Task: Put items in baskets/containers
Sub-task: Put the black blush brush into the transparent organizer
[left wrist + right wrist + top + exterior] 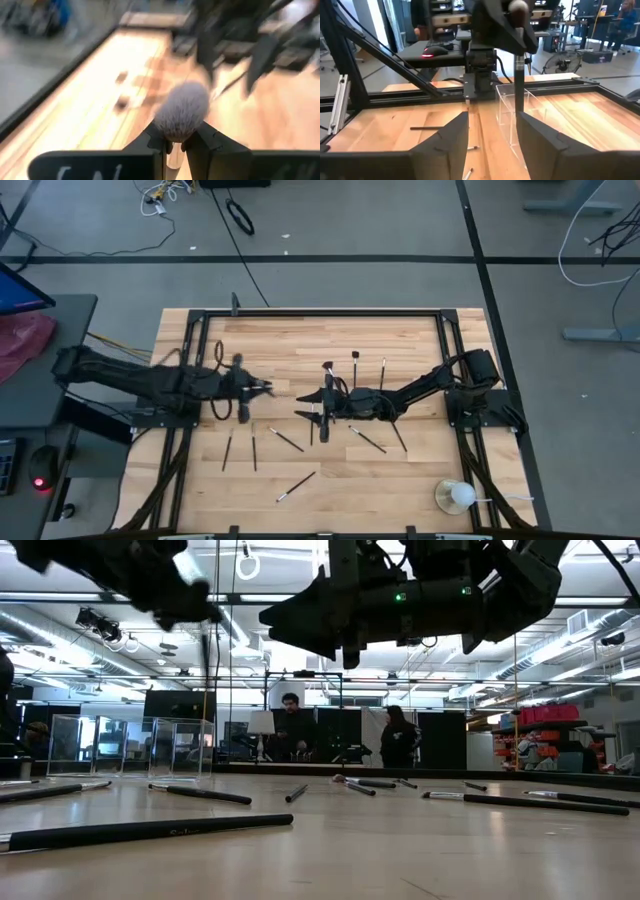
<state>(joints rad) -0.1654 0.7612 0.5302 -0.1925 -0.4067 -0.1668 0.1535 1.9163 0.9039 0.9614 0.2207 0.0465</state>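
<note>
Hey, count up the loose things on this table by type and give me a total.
Makeup brushes: about 11, counting one in the left gripper
Clear holder: 1
White ball on a stick: 1
Total: about 13

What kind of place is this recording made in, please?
Probably a robotics lab or workshop: a wooden table in a black metal frame, loose cables on the grey floor, and a large open hall with shelving and two people behind.
</note>
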